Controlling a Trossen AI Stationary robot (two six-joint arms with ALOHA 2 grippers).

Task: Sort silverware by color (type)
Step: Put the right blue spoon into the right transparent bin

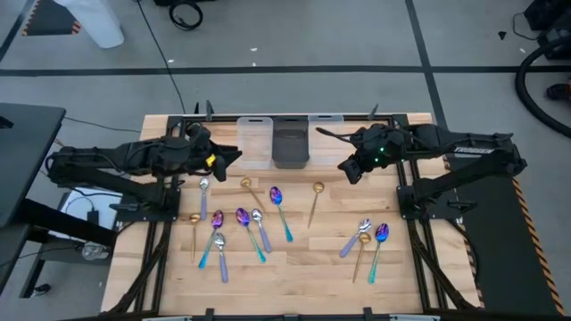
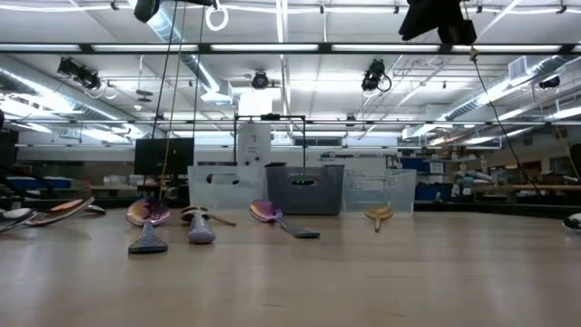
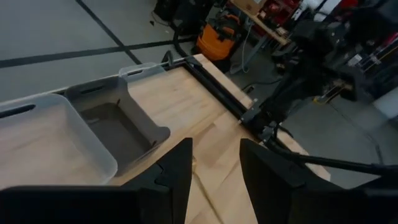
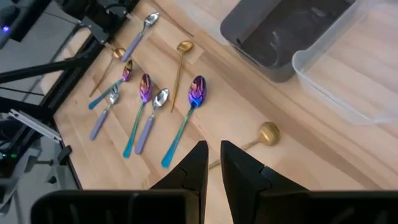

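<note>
About a dozen small spoons lie flat on the wooden table. A left group (image 1: pixel 232 227) mixes gold, lavender-handled silver and teal-handled purple ones. A purple-bowled teal spoon (image 1: pixel 281 211) and a gold spoon (image 1: pixel 316 201) lie mid-table, and three more (image 1: pixel 368 242) lie to the right. My left gripper (image 1: pixel 230 157) hovers open near the bins, above the table. My right gripper (image 1: pixel 349 169) hovers over the table right of the bins, its fingers all but together, holding nothing. The right wrist view looks down on the teal spoon (image 4: pixel 185 119) and the gold spoon (image 4: pixel 268 133).
Three bins stand in a row at the table's far edge: a clear one (image 1: pixel 254 141), a dark one (image 1: pixel 290 143) and another clear one (image 1: pixel 323 119). The dark bin (image 3: pixel 118 127) looks bare inside. Bare wood lies along the near edge (image 1: pixel 294 290).
</note>
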